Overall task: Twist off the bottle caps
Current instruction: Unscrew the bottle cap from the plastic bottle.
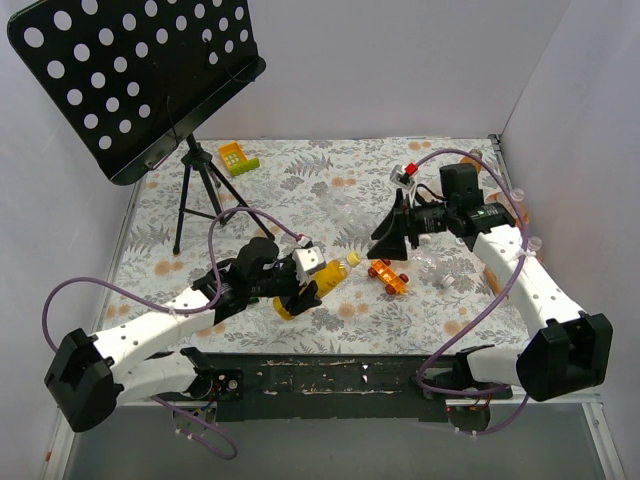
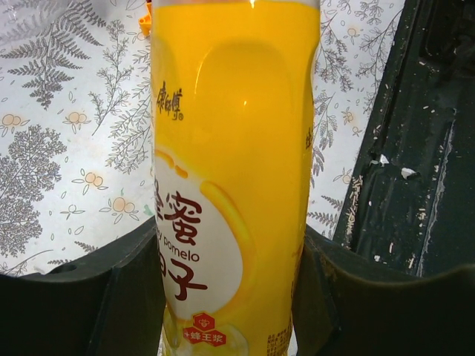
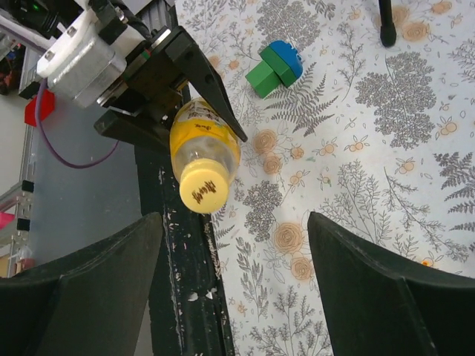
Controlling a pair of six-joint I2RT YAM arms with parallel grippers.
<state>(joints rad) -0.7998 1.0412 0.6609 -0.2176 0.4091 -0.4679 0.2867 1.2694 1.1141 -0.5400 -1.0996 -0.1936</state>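
From above, the left gripper point(image 1: 300, 290) has its jaws closed on the yellow bottle point(image 1: 335, 272) at the near side of the tabletop point(image 1: 330, 190). Its yellow cap point(image 1: 353, 260), still on, points right towards the right gripper point(image 1: 388, 238), whose jaw gap is hard to make out here. An orange toy car point(image 1: 388, 277) lies just beside. In the left wrist view the bottle's body fills the frame between both jaws, with the cap cut off at the top. In the right wrist view the right jaws stand wide apart and hold nothing. The cap faces the camera beyond them, touching neither, and a green-and-blue block point(image 3: 274, 68) lies on the tabletop.
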